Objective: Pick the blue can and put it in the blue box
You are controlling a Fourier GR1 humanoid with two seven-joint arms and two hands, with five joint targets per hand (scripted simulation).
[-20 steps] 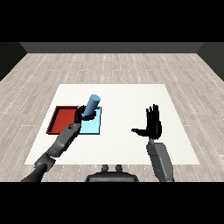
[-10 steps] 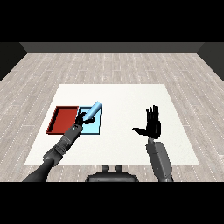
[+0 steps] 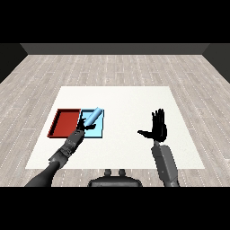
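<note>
Since half second ago, we lowered blue can [image 3: 92, 117], tilted toward 1 o'clock, over blue tray [image 3: 99, 131]; left hand [image 3: 81, 132] is open beside it. Right hand [image 3: 157, 129] fingers spread. Risk: slanted can rolls over rim.

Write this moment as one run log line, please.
left hand: open beside blue can | can: tilted over light blue tray | right hand: open, raised, holds nothing
</note>
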